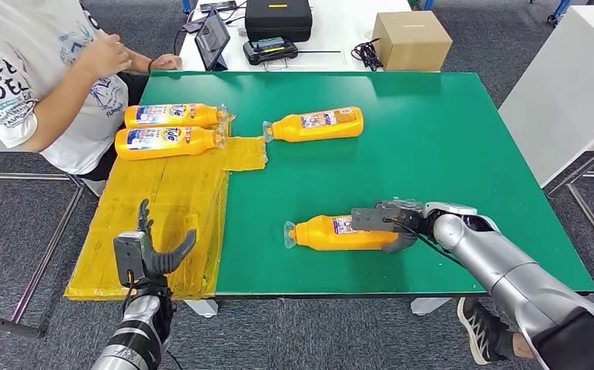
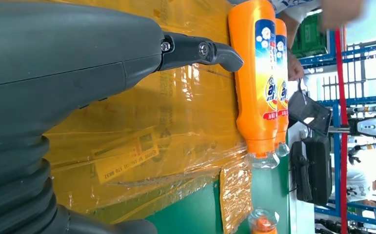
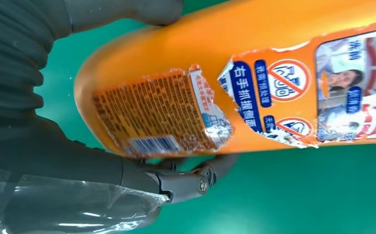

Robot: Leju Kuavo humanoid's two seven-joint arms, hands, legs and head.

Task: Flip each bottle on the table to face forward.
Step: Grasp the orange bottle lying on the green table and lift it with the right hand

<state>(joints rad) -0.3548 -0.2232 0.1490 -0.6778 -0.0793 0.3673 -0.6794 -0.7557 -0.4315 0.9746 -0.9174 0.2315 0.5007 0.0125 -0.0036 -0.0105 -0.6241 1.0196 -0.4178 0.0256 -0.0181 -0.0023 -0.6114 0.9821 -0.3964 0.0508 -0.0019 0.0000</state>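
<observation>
Right hand (image 1: 390, 223) clasping near bottle (image 1: 332, 233), long axis 3-to-9 o'clock, cap at 9; left hand (image 1: 149, 250) spread, idle.

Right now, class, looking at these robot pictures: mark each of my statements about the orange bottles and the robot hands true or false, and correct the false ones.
1. Four orange plastic bottles lie on their sides. True.
2. The right robot hand grips the nearest orange plastic bottle. True.
3. The left robot hand holds a bottle. False: it holds nothing, fingers spread over the yellow taped cardboard sheet.
4. The two bottles beside the person stand upright. False: both lie flat, side by side.
5. The brown cardboard box sits on the green table. False: it sits on the white table behind.
</observation>
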